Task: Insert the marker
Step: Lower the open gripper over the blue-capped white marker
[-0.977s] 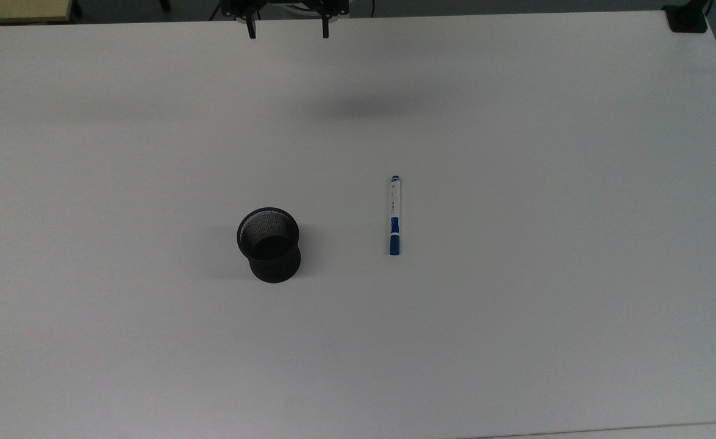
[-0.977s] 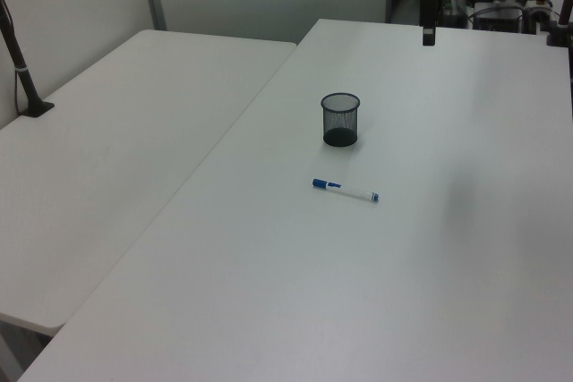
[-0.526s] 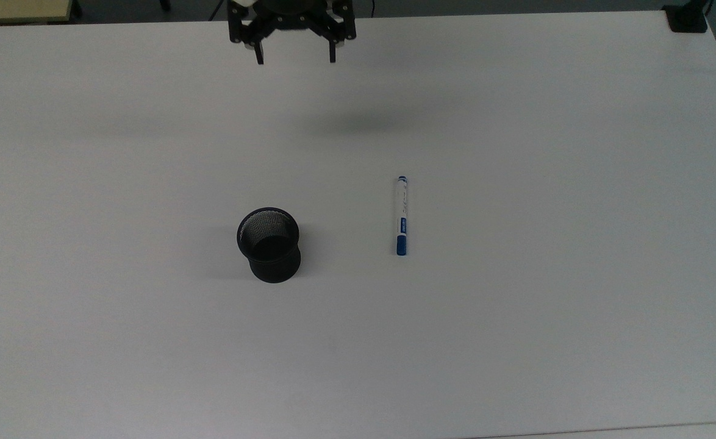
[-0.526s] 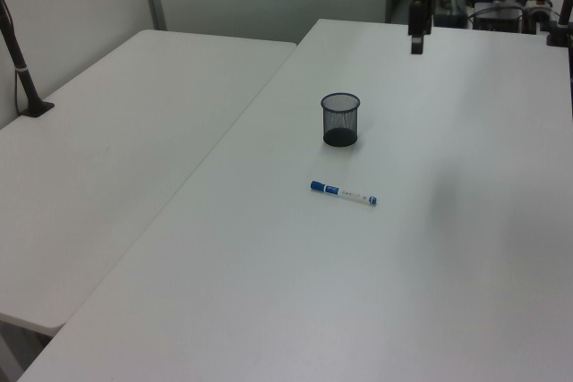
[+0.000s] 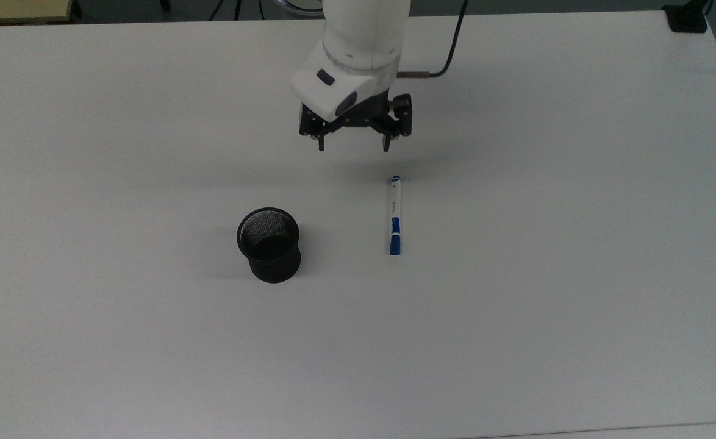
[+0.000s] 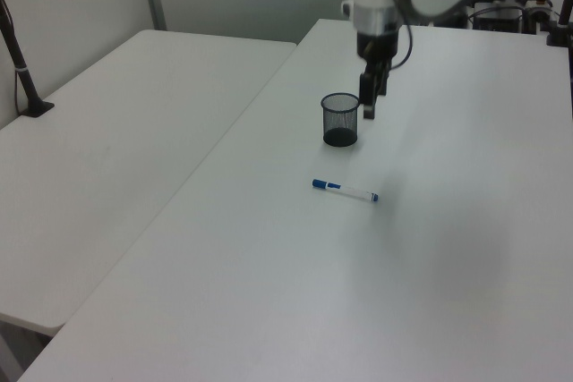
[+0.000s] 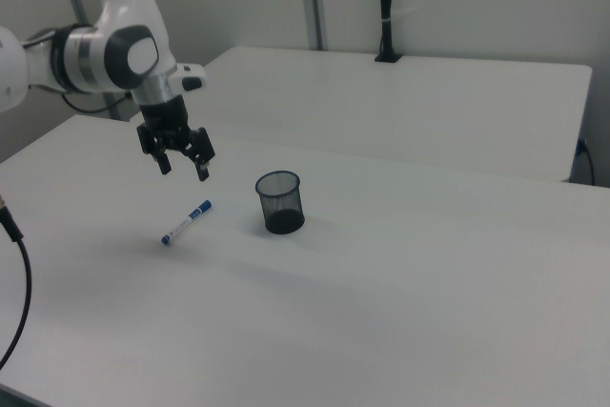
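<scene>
One mesh cup (image 5: pixel 269 244) stands empty; marker (image 5: pixel 394 214) lies apart on table (image 5: pixel 577 244); end effector (image 5: pixel 354 145) hovers wide, holding nothing.

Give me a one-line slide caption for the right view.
Open gripper hovers above the table, near a marker lying flat beside an upright mesh cup.

Marker (image 5: pixel 395 214): one (white barrel, blue cap). Black mesh pen cup (image 5: pixel 269 244): one. Robot arm (image 7: pixel 105 54): one, with one end effector (image 5: pixel 354 145), two fingers. White surfaces: two (image 6: pixel 430 248) (image 6: pixel 107 158), side by side.
</scene>
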Robot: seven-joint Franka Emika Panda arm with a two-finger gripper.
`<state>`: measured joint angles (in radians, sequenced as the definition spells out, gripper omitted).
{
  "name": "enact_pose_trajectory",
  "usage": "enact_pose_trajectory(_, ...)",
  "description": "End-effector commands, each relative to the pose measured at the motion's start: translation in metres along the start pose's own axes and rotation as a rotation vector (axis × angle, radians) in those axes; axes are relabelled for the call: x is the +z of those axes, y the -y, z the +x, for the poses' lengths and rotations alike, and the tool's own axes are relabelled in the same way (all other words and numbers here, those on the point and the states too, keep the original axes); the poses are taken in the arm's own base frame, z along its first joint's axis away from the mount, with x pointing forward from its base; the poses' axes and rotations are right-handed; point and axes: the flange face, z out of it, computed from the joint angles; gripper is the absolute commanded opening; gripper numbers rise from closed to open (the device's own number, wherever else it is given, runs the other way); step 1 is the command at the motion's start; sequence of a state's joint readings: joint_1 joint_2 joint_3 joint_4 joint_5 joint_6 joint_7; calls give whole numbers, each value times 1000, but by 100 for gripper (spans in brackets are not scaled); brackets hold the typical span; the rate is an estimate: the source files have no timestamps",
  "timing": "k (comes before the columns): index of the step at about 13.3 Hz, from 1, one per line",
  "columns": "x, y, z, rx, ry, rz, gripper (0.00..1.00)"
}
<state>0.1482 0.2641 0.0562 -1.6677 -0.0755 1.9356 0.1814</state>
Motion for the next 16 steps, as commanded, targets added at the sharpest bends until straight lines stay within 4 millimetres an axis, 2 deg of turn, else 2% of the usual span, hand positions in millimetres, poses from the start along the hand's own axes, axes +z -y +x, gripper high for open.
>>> enact_pose_trajectory(1, 33, 21, 21, 95, -63, -1, 100)
enact_pose_trajectory(4, 81, 38, 44, 152, -111, -31, 100)
enact_pose_trajectory(8, 120, 59, 54, 189, -174, -60, 100)
enact_pose_trajectory(9, 127, 62, 57, 203, -192, -55, 97)
enact_pose_trajectory(10, 130, 77, 55, 189, -207, -44, 92)
enact_pose_trajectory(11, 139, 79, 55, 185, -200, -44, 85)
enact_pose_trajectory(15, 157, 95, 51, 164, -180, -49, 32)
enact_pose_trajectory(16, 159, 94, 51, 161, -181, -54, 25)
